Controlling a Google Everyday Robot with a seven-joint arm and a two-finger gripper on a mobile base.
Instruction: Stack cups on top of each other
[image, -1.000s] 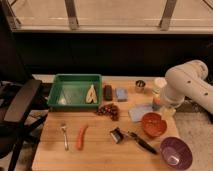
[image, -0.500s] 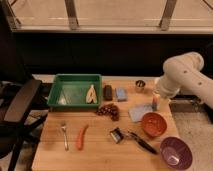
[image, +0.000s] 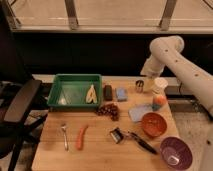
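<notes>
The small silver metal cup (image: 139, 86) stands upright at the back of the wooden table (image: 95, 150), right of centre. The whitish cup (image: 160, 84) stands upright just to its right. My gripper (image: 149, 83) hangs above the space between the two cups, at the end of the white arm (image: 167, 52) that comes in from the right. I cannot tell if it touches either cup.
A green tray (image: 75, 80) with a banana peel (image: 91, 94) is at back left. An orange bowl (image: 153, 124), a purple bowl (image: 176, 152), an orange fruit (image: 159, 100), a blue cloth (image: 139, 113), grapes (image: 107, 110), a carrot (image: 81, 136) and a fork (image: 65, 136) lie about. A chair (image: 20, 102) stands at left.
The arm has swung left and toward the back of the table, uncovering the whitish cup and bringing the gripper above the space between the two cups.
</notes>
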